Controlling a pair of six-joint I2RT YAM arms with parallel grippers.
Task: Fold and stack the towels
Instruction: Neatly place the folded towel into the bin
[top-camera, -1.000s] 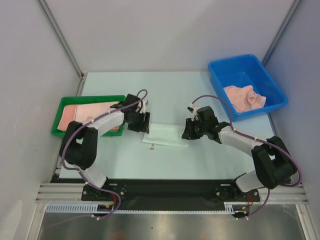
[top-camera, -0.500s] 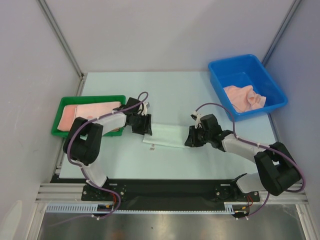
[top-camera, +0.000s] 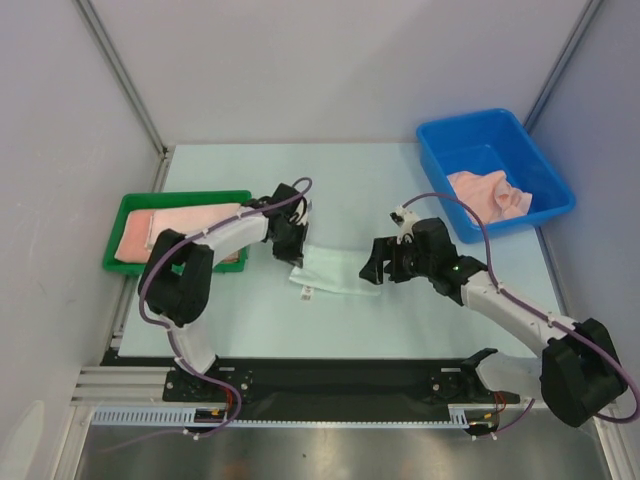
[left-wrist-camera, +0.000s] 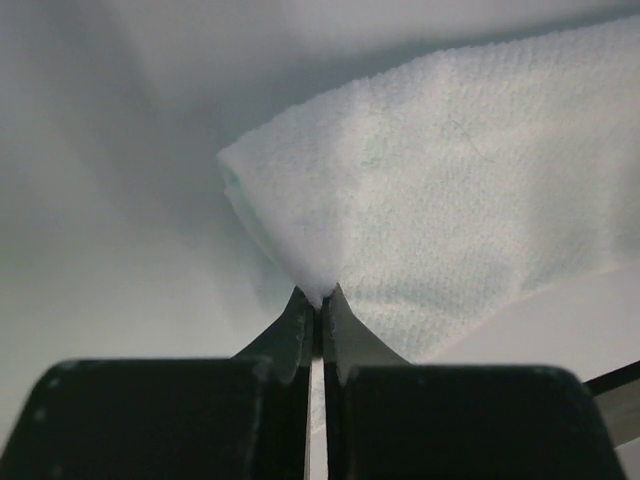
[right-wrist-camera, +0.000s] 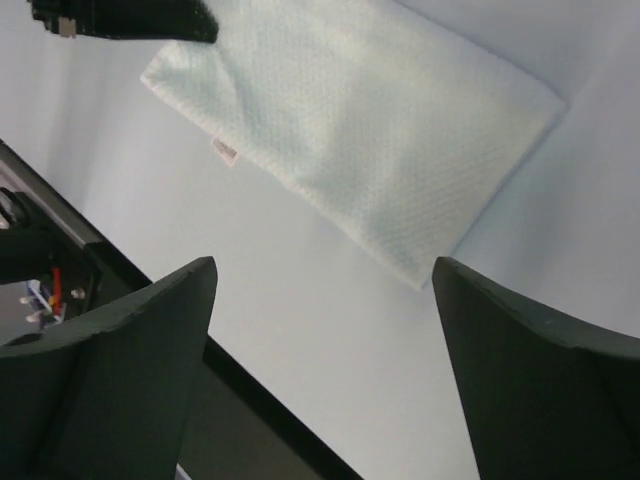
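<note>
With left gripper (left-wrist-camera: 317, 303) pinched fully closed on the left corner of the white towel (top-camera: 335, 272), midway across the table (top-camera: 230, 310) and a little toward its near edge, and right gripper (top-camera: 376, 266) gaping wide, empty, over the right end: keep the right open; then lift with the left alone, likely to stack; avoid dragging.

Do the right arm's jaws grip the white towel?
No: the right gripper has its jaws spread wide in the right wrist view, clear of the white towel.

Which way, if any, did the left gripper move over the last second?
Yes. The left gripper shifted right, away from the green tray, now shut on the white towel.
</note>
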